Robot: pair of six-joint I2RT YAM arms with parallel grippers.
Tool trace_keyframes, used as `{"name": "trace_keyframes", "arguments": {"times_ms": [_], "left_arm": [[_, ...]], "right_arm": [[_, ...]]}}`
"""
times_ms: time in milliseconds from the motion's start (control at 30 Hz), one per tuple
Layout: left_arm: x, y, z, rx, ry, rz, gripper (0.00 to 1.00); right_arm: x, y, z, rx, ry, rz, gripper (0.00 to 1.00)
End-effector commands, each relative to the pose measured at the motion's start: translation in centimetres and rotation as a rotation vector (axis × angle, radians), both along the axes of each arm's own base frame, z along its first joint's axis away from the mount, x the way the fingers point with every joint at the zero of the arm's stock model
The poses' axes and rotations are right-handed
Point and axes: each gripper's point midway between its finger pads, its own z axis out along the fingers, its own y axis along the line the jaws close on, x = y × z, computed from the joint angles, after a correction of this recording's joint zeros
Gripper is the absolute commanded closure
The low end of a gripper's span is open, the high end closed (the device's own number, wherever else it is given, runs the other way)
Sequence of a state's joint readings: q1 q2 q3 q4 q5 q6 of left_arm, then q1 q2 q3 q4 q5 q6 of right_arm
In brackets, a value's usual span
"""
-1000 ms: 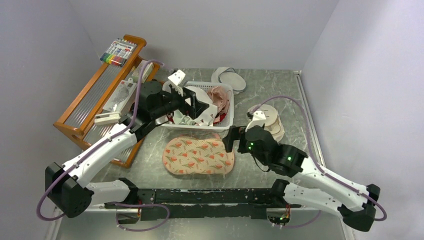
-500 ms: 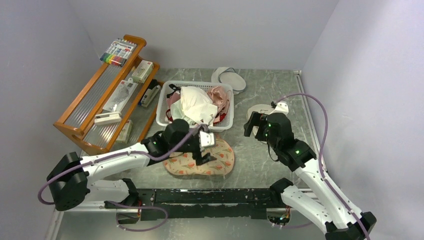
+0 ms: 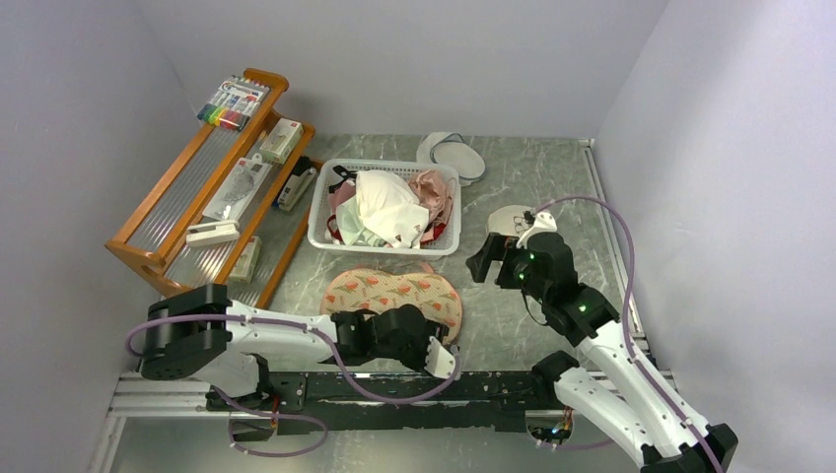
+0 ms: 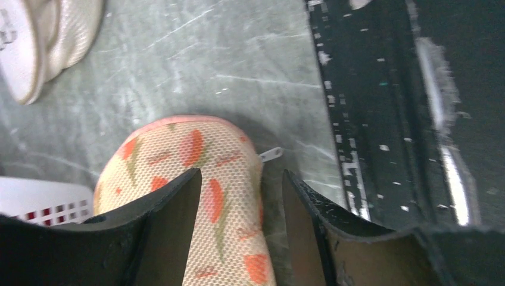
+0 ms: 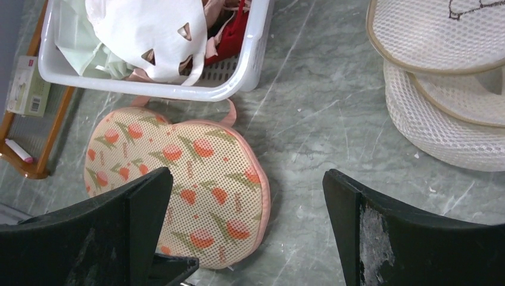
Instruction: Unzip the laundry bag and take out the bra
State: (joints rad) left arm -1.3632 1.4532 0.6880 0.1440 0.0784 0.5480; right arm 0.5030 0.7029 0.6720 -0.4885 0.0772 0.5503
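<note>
Peach-pink mesh with an orange flower print: the laundry bag (image 3: 394, 294) lies flat on the grey table (image 3: 552, 177), just in front of the white basket (image 3: 384, 252), zipped shut all round as far as I can see.

Handling, judged: the shell is soft, light and slightly padded. It will buckle under a pinch and slide on the smooth top unless it is pinned. The left end offers only rounded trim, a poor hold. The place to take hold is at the near right end, where the small metal zip pull (image 4: 271, 154) sticks out sideways from the seam. It is thin and slippery and needs a precise nip.

My left gripper (image 4: 242, 179) hangs low over that end, fingers part-spread astride the mesh and pinching nothing. My right gripper (image 5: 248, 176) hovers higher, off the bag's right, fingers spread wide and empty. It is well placed to pin the bag.

The bra is not visible; presumably it is inside the bag.

Count, left to right:
- wooden rack (image 3: 133, 254): one
- basket of mixed garments: one
- floral bag: one
- zip pull: one
- round white pouch (image 3: 453, 156) at the back: one
- stacked white pouches (image 5: 440, 113) on the right: at least two, possibly three
</note>
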Motion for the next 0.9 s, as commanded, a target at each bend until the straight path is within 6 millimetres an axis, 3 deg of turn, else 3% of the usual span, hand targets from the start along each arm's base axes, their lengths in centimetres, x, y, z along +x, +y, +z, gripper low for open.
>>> {"name": "trace_keyframes", "arguments": {"times_ms": [0,200,333,500,600,700,733,767,867], "left_arm": [[3.7,-0.8,1.6,-0.057,-0.191,0.133,0.38],[1.9,-0.8,-0.9,0.024,-0.129,0.047,0.34],[1.2,-0.7,-1.2,0.035,-0.117,0.02,0.27],[0.8,-0.7,-2.0,0.055,-0.103,0.002,0.23],[1.6,-0.8,-2.5,0.073,-0.139,0.037,0.38],[2.8,-1.4,-1.2,0.036,-0.147,0.12,0.59],[3.0,-1.6,-0.7,0.027,-0.139,0.124,0.78],[3.1,-1.6,-0.4,0.024,-0.126,0.129,0.9],[4.1,-1.8,0.8,-0.018,-0.1,0.187,0.93]], "right_arm": [[-0.3,-0.3,0.2,0.047,-0.017,-0.031,0.0],[-0.7,-1.6,1.1,0.076,-0.072,-0.097,0.0],[-0.7,-2.5,2.2,0.092,-0.12,-0.141,0.0],[-0.8,-2.7,2.0,0.087,-0.123,-0.151,0.0],[-0.8,-2.3,1.9,0.098,-0.121,-0.131,0.0],[-1.1,-1.0,2.5,0.108,-0.144,-0.037,0.0],[-1.3,-0.7,3.0,0.104,-0.157,-0.007,0.0],[-1.3,-0.6,3.2,0.101,-0.164,0.005,0.0],[-1.8,-0.2,3.8,0.11,-0.184,0.043,0.0]]}}
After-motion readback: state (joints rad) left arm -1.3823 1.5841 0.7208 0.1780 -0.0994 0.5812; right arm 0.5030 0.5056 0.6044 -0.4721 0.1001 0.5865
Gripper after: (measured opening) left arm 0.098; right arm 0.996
